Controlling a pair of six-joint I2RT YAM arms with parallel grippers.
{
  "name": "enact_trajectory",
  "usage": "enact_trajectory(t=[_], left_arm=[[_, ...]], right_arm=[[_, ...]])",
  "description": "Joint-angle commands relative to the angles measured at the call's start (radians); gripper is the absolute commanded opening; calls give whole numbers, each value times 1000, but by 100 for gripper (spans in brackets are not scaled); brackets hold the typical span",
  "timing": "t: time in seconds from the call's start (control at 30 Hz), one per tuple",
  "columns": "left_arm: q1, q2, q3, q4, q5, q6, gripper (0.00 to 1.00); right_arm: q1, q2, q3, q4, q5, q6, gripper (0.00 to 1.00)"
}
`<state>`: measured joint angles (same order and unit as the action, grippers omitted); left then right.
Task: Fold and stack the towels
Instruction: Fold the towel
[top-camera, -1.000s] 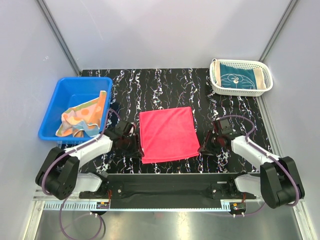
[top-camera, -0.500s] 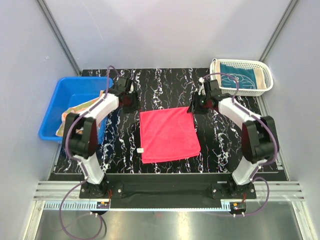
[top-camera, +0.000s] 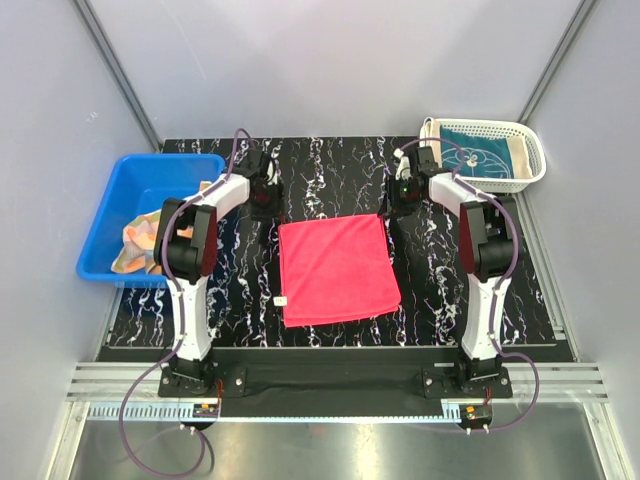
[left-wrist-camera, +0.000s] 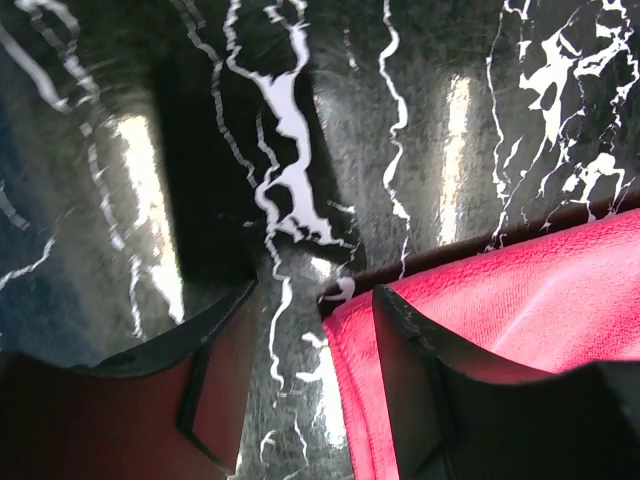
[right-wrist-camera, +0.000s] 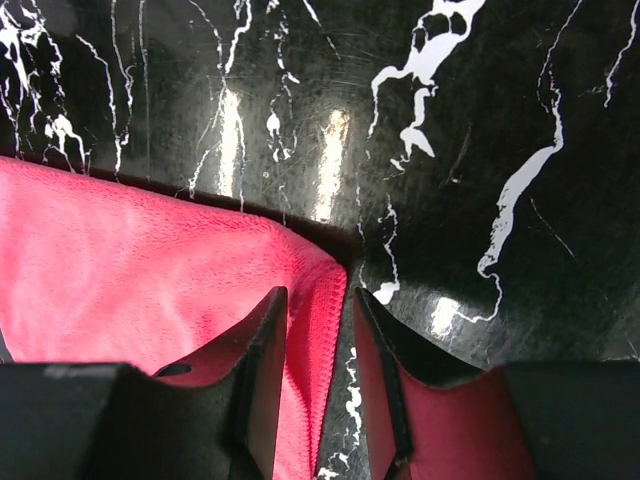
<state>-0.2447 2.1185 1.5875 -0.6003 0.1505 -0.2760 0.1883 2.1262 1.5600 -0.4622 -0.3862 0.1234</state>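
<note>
Left wrist view shows the left fingers (left-wrist-camera: 420, 380) wide apart and holding nothing. One far corner of the pink-red towel (left-wrist-camera: 520, 290) lies on the tabletop (left-wrist-camera: 420, 120) between them. Right wrist view shows the right fingers (right-wrist-camera: 262, 350) apart too, but with only a small gap. The towel's other far corner sits in that gap and does not look pinched yet.

From the top, the pink-red towel lies flat and folded in half, and both arms reach to its far edge. To the left of this towel is a blue bin (top-camera: 150, 195) with the crumpled orange-peach towel (top-camera: 140, 245) in it. Past the towel's far right corner is a white basket (top-camera: 480, 182) with the teal towel (top-camera: 478, 155) inside.

I think the step now is grabbing the two far corners for the next fold. Next, both pairs of fingers should close on their corners and lift a little. Then they should carry that edge to the near edge together, so the fold stays even.
</note>
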Motion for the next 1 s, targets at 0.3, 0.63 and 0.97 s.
enact_trajectory(t=[0.3, 0.63, 0.97], left_arm=[[19, 70, 72, -6, 44, 69, 26], [50, 112, 161, -41, 32, 107, 0], [42, 58, 200, -69, 210, 202, 47]], right_arm=[[-18, 51, 49, 42, -85, -11, 28], [-62, 64, 78, 46, -102, -56, 1], [-70, 49, 136, -23, -118, -111, 42]])
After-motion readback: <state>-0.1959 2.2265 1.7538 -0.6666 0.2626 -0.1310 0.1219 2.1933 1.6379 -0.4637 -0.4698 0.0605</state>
